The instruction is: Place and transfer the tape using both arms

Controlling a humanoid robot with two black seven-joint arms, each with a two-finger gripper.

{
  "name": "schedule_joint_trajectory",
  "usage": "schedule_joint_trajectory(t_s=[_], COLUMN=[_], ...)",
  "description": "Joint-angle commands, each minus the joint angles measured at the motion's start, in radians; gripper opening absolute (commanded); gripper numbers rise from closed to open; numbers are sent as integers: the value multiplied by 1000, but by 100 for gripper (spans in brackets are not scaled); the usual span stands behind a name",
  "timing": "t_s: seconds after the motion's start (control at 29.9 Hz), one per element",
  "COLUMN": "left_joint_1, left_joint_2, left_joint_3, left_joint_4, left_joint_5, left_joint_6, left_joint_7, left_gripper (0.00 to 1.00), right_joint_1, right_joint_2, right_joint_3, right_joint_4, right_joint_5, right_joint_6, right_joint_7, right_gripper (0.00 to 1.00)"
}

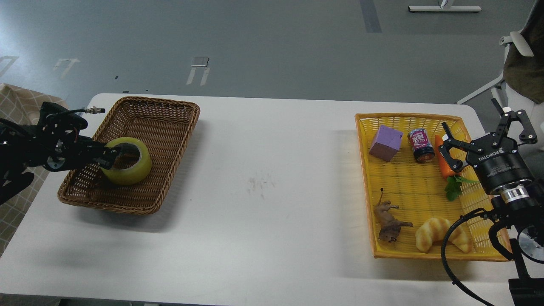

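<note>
The yellow tape roll (129, 168) sits low inside the brown wicker basket (170, 127) at the table's left. My left gripper (109, 156) comes in from the left and is shut on the roll's left wall, one finger inside the core. My right gripper (484, 136) is open and empty, held above the right edge of the yellow tray (365, 170), near the carrot.
The yellow tray holds a purple block (385, 143), a can (420, 145), a carrot (444, 161), a toy lion (389, 219) and a croissant (440, 240). The white table (272, 191) lies between basket and tray. An office chair (516, 63) stands at the far right.
</note>
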Motion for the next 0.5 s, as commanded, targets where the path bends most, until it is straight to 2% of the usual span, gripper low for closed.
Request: schedule_joint_trajectory(t_s=[0.0,0.03,0.1,0.13,0.17,0.47], left_joint_1=[-1,-1,-4,-6,-1,-44], left_joint_2=[1,1,0,0,0,6], left_joint_3=[-1,-1,-6,-4,-4,-13], left_joint_4=[0,0,-2,-3,-9,-46], left_joint_5=[-10,-16,-55,-76,-124,-263], left_joint_6=[-1,-1,-1,-5,-12,-53], left_joint_7=[2,4,7,7,7,-1], left_gripper=[0,13,45,49,59,71], right_joint_1=[0,0,0,0,0,-1], right_joint_2=[0,0,0,0,0,0], right_joint_3=[0,0,0,0,0,0], right_joint_4=[0,0,0,0,0,0], right_joint_5=[0,0,0,0,0,0], right_joint_6=[0,0,0,0,0,0], right_joint_7=[0,0,0,0,0,0], right_gripper=[100,100,100,100,100,100])
